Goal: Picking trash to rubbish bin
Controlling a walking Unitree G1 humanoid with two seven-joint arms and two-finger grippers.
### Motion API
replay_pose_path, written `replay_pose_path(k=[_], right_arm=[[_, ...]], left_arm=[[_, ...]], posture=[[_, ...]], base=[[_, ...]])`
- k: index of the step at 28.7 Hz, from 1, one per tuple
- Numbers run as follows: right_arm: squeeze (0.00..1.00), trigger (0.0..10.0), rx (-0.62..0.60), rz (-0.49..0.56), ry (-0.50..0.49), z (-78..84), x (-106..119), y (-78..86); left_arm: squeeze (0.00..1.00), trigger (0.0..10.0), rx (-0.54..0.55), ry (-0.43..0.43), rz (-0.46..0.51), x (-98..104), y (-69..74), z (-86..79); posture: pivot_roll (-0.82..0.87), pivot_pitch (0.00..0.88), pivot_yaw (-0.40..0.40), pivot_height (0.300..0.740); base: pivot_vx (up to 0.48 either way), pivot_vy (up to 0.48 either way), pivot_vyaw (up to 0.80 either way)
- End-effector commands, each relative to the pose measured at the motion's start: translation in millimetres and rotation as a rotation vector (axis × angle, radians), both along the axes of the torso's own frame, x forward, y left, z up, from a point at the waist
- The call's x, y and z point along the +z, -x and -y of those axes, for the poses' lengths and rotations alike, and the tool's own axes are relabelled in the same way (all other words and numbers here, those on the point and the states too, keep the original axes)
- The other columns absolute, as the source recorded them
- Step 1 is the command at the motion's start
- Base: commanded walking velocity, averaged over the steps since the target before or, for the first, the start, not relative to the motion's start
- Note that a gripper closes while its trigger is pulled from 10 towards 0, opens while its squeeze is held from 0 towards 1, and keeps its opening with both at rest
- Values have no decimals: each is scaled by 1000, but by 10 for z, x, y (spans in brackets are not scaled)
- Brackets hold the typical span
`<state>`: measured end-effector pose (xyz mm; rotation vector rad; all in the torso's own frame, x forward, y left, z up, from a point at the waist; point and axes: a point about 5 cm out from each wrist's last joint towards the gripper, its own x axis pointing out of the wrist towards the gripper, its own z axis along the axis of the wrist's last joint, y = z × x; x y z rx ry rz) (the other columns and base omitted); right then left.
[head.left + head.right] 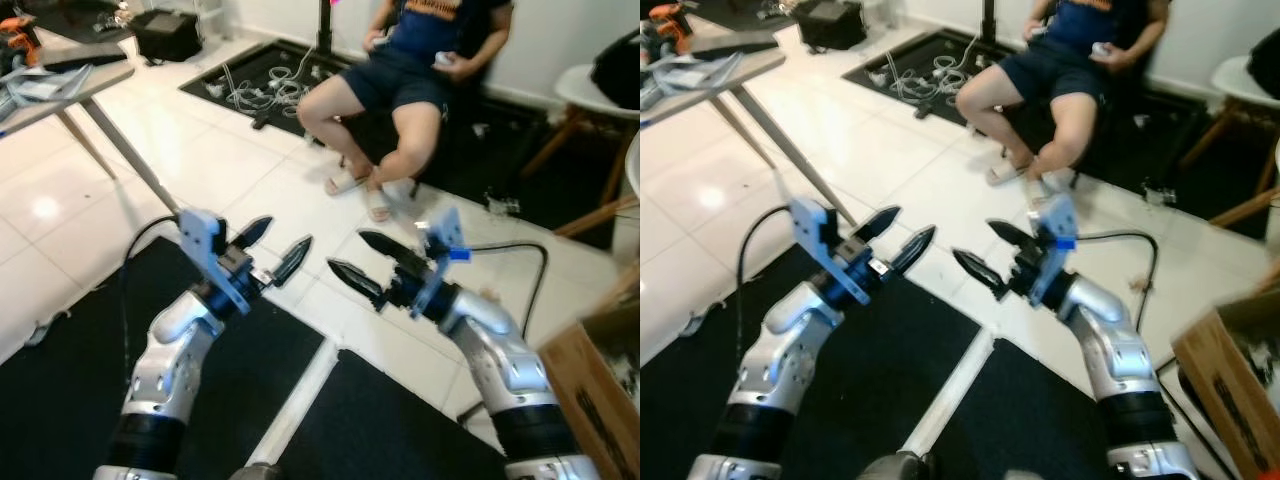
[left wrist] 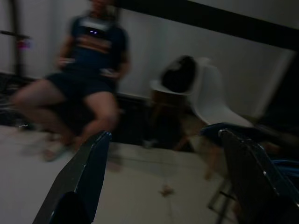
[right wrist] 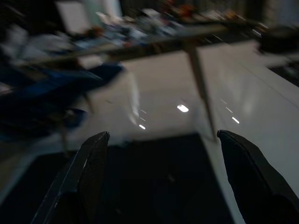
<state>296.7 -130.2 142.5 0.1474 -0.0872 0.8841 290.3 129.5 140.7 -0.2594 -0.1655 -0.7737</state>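
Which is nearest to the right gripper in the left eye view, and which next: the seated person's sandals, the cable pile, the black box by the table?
From the right gripper:
1. Sandals, just ahead on the white floor.
2. Cable pile, farther ahead, to the left, on the black mat.
3. Black box, farthest, far left.

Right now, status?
Left gripper and right gripper open, raised, empty. Trash unidentifiable. Person seated ahead, cardboard box at right.
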Motion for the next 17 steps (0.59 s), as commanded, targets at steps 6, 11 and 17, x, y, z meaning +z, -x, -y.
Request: replay_pose_path(k=[6,11,17], right_arm=[[0,10000,-6,-17,14,35,-59,23],[0,10000,-5,-16,16,36,-67,26],[0,10000,-4,-15,17,37,-68,27]], left_arm=[[0,10000,-19,7,-15,-64,31,19],[0,10000,-23,10,-15,-70,37,19],[0,10000,-24,11,-13,-70,38,19]], posture=[[5,0,-9,740],[5,0,-9,740],[5,0,-9,740]], base=[[0,0,794],[0,0,794],[0,0,793]])
